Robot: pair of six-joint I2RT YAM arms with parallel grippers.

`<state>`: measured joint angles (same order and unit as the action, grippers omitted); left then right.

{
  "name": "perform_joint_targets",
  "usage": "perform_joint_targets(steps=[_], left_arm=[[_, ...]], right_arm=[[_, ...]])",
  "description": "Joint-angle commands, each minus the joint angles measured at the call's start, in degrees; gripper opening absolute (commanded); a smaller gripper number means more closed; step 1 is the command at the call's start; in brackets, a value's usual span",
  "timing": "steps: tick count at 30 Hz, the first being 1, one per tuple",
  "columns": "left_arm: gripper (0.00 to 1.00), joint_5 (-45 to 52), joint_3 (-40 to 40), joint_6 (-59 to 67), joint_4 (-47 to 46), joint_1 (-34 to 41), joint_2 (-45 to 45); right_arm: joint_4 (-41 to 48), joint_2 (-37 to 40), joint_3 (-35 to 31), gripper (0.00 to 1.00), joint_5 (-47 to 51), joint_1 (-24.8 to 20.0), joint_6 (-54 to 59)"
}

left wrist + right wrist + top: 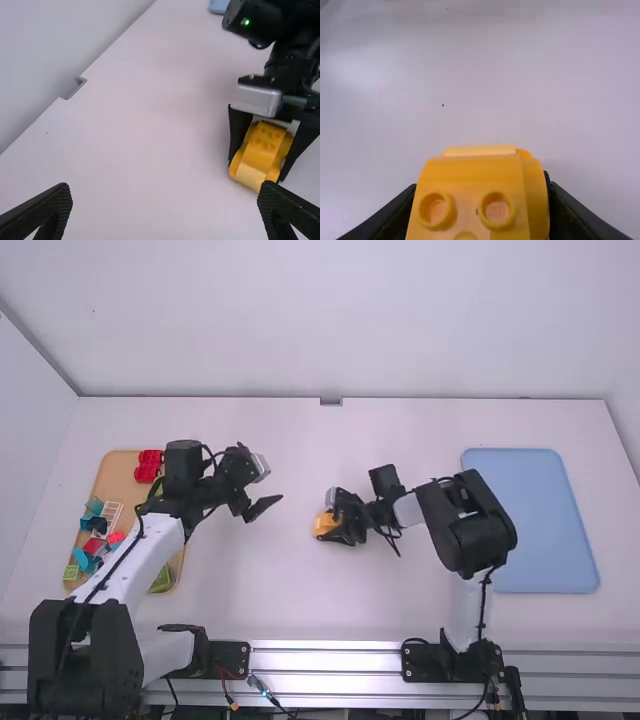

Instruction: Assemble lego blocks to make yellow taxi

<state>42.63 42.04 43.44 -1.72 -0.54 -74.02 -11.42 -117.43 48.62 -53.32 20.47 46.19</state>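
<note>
Near the table's middle, my right gripper (343,524) is shut on a yellow taxi body (325,525). The left wrist view shows the yellow body (264,148) between the right gripper's fingers, with round studs on top and a sloped end. In the right wrist view the yellow body (475,185) sits between the two fingers of the right gripper (479,212). My left gripper (262,508) stands left of the yellow body, apart from it, open with nothing between its fingers; in its own view the left gripper (165,207) has its fingers wide apart.
An orange tray (118,472) at the far left holds several loose pieces, among them red blocks (148,464), a white ladder-like piece (111,514) and green blocks; the left arm reaches over it. A blue tray (535,520) lies on the right, beyond the right arm.
</note>
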Motion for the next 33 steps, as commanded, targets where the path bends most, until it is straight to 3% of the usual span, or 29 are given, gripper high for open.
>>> perform_joint_targets(steps=[1,5,9,10,12,16,21,28,33], left_arm=[[0.99,-2.08,0.74,-0.20,0.28,0.15,0.85],[0.99,-4.37,0.74,-0.20,0.70,0.17,0.85],[0.99,-6.47,0.74,-0.22,2.40,0.17,0.85],[0.99,-6.56,0.74,-0.22,2.49,0.17,0.85],[0.99,-7.78,0.68,-0.24,4.22,0.17,0.85],[0.99,-7.78,0.68,-0.20,6.69,0.15,0.85],[0.99,-7.78,0.66,-0.15,8.52,0.15,0.85],[0.99,-7.76,0.66,-0.20,9.73,0.15,0.85],[0.99,-7.76,0.66,-0.20,9.70,0.17,0.85]], right_arm=[[4.87,6.67,2.25,0.50,5.92,-3.65,3.06],[14.49,14.78,3.28,0.51,16.35,-9.99,6.23],[18.49,21.29,3.13,0.50,22.64,-19.02,5.99],[18.62,21.51,3.13,0.50,22.82,-19.50,5.84],[19.32,23.96,3.10,0.51,24.85,-26.29,3.89],[17.59,24.61,3.06,0.51,24.17,-37.97,0.55],[12.55,21.42,3.06,0.58,23.39,-48.76,-4.52],[3.87,12.50,3.17,0.65,19.93,-56.83,-10.25],[1.09,7.98,3.17,0.67,19.98,-58.16,-11.89]])
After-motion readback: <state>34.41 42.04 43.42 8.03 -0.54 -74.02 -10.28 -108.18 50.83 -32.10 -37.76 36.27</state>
